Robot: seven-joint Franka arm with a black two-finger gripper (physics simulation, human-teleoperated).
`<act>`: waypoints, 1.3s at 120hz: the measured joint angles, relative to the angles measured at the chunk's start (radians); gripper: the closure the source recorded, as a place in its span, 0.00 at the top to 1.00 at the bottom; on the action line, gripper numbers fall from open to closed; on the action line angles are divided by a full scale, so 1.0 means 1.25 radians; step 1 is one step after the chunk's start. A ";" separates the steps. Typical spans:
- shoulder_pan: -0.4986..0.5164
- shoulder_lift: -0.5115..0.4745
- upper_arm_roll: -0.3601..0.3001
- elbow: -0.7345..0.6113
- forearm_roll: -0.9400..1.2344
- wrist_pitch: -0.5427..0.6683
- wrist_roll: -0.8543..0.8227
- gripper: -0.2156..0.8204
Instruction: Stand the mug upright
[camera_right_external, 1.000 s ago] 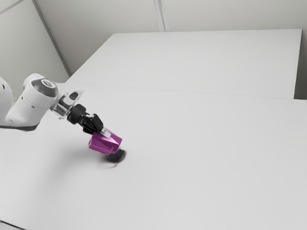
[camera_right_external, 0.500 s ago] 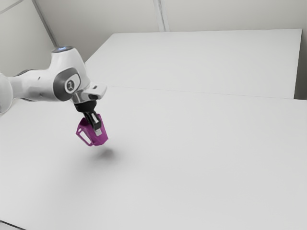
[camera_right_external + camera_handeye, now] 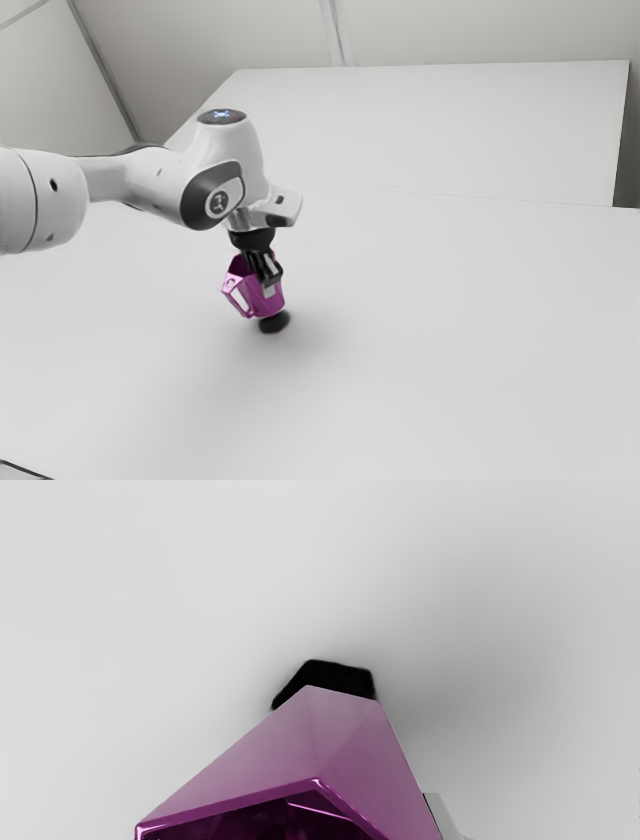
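My gripper [image 3: 268,286] points down over the table, holding the purple mug [image 3: 246,290] between its fingers. The faceted mug leans slightly, its opening facing up and its handle toward the exterior view's left. A dark shadow lies just beneath its base; whether the base touches the table I cannot tell. In the wrist view the mug [image 3: 350,740] shows its outer wall and part of its dark inside, with one pale fingertip [image 3: 442,815] against its side. The other fingertip is hidden there.
A broad white table [image 3: 450,330] surrounds the mug. Behind it stands a large pale panel [image 3: 430,130], and a dark edge runs across the exterior view's lower left corner.
From a steep tilt, my hand has swung to point down and moved toward the exterior view's right. The mug has turned with it, its opening now upward, and sits lower than half a second ago.
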 joint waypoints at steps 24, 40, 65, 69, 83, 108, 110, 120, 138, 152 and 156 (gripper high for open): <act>0.062 0.031 0.001 0.017 -0.014 0.024 -0.053 0.03; 0.032 0.059 0.001 0.035 -0.016 0.037 -0.079 0.03; 0.027 0.084 0.005 0.047 -0.017 0.059 -0.111 0.03; 0.026 0.086 0.006 0.048 -0.016 0.062 -0.115 0.03; 0.021 0.093 0.007 0.049 -0.017 0.069 -0.125 0.10; 0.018 0.086 0.007 0.064 -0.022 0.066 -0.137 0.48; 0.018 0.085 0.008 0.070 -0.022 0.066 -0.137 0.50; 0.020 0.083 0.012 0.105 -0.022 0.057 -0.140 0.57; 0.021 0.082 0.012 0.175 -0.023 0.020 -0.145 0.65; 0.037 0.067 0.004 0.244 -0.020 -0.023 -0.146 0.70; 0.052 0.057 0.003 0.267 -0.020 -0.042 -0.146 0.71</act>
